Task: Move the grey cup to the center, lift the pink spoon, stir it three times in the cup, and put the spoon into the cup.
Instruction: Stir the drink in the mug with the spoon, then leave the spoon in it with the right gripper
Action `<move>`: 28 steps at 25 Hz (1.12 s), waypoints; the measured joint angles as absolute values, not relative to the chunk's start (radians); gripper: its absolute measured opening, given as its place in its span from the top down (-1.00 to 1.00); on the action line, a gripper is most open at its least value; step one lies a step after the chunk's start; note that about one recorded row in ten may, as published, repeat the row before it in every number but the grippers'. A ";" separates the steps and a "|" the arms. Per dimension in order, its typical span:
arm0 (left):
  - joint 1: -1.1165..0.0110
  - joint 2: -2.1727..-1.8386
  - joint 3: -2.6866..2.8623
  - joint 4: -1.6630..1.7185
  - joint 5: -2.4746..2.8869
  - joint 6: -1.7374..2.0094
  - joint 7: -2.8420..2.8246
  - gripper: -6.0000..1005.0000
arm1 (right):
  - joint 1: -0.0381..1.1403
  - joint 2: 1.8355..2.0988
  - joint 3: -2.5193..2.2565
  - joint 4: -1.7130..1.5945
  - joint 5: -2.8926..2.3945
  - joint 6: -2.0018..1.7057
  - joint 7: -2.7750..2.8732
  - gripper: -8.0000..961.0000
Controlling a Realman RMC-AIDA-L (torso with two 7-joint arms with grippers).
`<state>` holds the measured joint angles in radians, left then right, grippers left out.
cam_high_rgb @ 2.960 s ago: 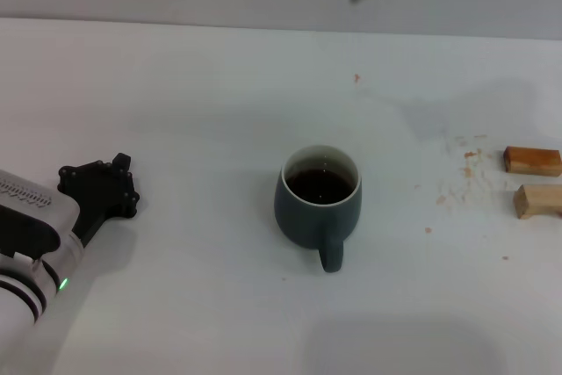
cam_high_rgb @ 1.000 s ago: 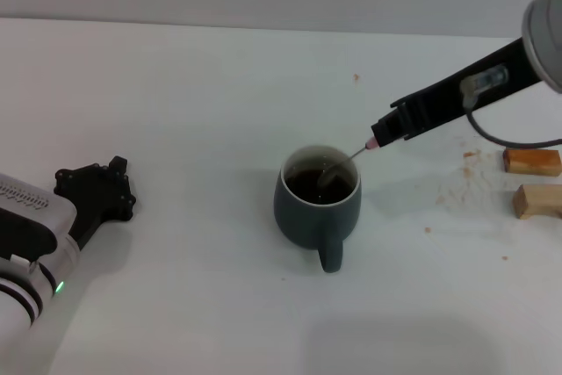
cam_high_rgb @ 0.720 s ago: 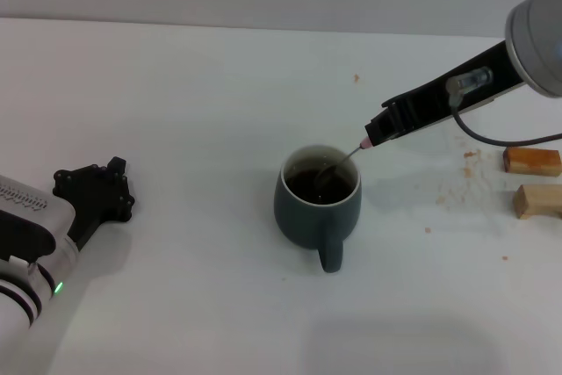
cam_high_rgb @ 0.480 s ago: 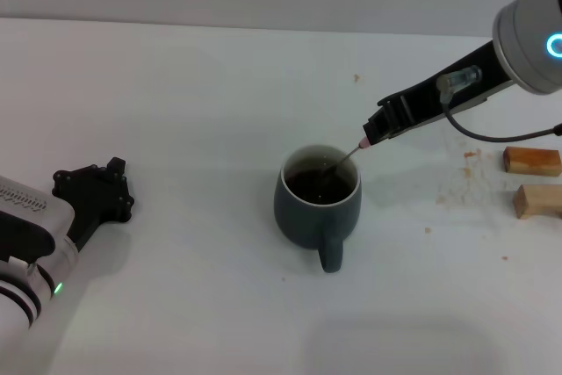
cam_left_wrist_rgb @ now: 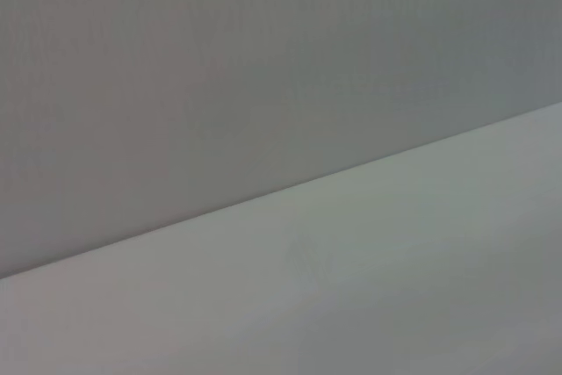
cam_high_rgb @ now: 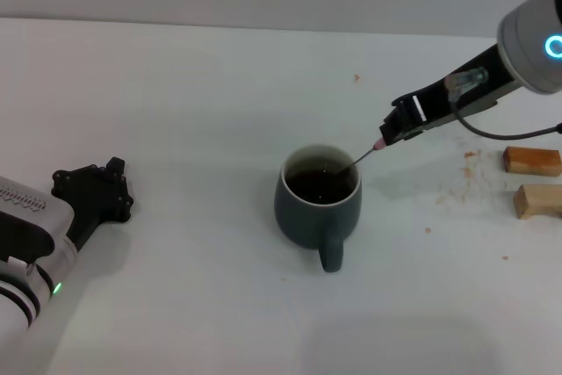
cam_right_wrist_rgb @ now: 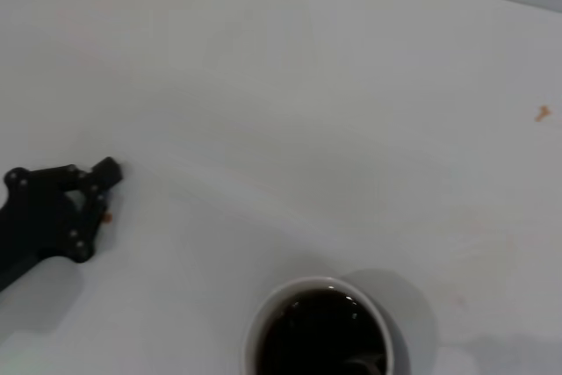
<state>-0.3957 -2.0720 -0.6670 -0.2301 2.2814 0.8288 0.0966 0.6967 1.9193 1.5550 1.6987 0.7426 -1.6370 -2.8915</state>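
The grey cup (cam_high_rgb: 319, 205) stands mid-table with its handle toward me and dark liquid inside; it also shows in the right wrist view (cam_right_wrist_rgb: 318, 331). My right gripper (cam_high_rgb: 395, 132) reaches in from the right, just above and to the right of the cup, shut on the pink spoon (cam_high_rgb: 364, 155). The spoon slants down over the rim with its bowl in the liquid. My left gripper (cam_high_rgb: 92, 192) rests low on the table at the left, away from the cup; it also shows in the right wrist view (cam_right_wrist_rgb: 57, 214).
Two tan wooden blocks (cam_high_rgb: 532, 161) (cam_high_rgb: 537, 200) lie at the right edge, with small crumbs scattered on the table near them. The left wrist view shows only the table and the wall.
The right gripper came down from above with the spoon, dipped its bowl into the cup, moved it leftward and has now shifted back to the right. The left arm hardly moved.
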 joint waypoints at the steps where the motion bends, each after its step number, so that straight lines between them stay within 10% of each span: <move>1: -0.396 -2.072 -0.667 -0.230 2.281 0.829 0.097 0.99 | 0.693 1.914 1.556 1.698 0.743 -1.637 -2.892 0.84; 19: -0.400 -2.072 -0.667 -0.224 2.278 0.827 0.097 0.99 | 0.658 1.954 1.546 1.727 0.751 -1.654 -2.891 0.84; 28: -0.387 -2.072 -0.667 -0.226 2.278 0.833 0.097 0.99 | 0.690 1.922 1.534 1.637 0.750 -1.592 -2.891 0.85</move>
<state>-0.3874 -2.0725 -0.6674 -0.2256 2.2780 0.8330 0.0966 0.6904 1.9218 1.5340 1.6368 0.7499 -1.5917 -2.8910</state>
